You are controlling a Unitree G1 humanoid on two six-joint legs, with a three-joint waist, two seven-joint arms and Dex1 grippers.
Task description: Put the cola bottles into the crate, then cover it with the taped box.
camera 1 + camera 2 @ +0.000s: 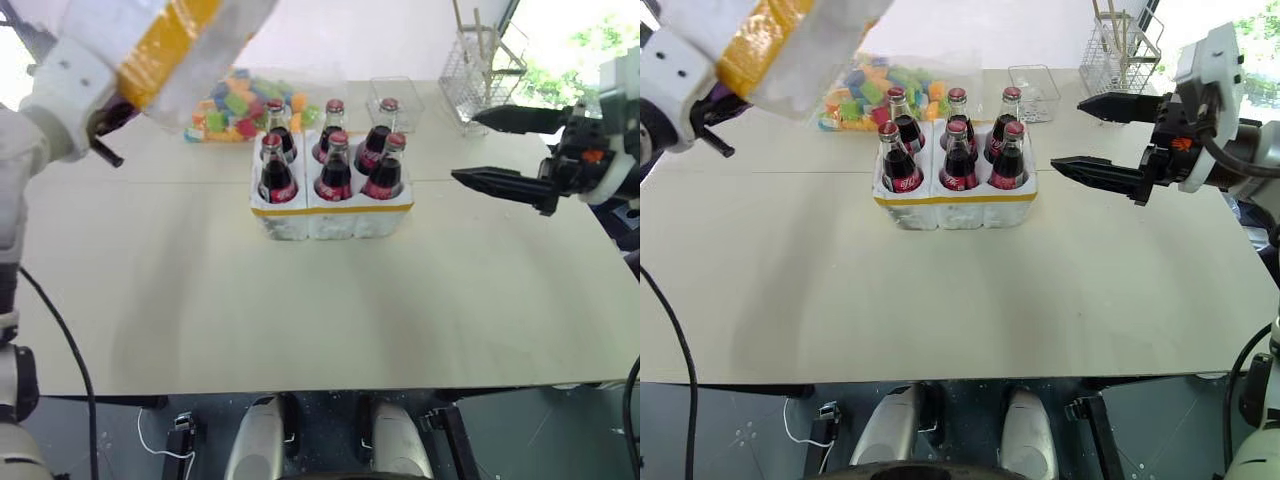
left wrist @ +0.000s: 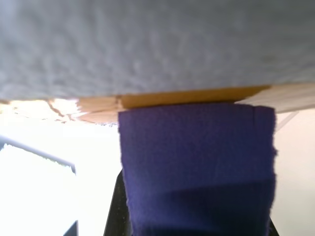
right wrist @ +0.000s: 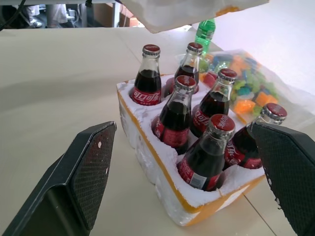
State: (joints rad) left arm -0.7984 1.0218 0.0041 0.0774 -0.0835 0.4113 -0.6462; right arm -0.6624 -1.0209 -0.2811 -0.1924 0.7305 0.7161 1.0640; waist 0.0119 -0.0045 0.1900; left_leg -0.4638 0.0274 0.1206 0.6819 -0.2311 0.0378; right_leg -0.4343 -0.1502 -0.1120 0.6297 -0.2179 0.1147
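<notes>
Big pale surface (image 1: 200,300), w/ a thin line running across it behind the middle. The crate (image 1: 330,215) sits on it near the middle, a bit toward the back, w/ six cola bottles (image 1: 333,168) standing in its holes, two rows of three. Just behind the crate, touching or nearly: a clear bag of colored blocks (image 1: 235,100) on the left & a small clear box (image 1: 402,92). A wire rack (image 1: 480,65) stands at the back right corner. A green bottle (image 3: 205,30) is left of the bag.
</notes>
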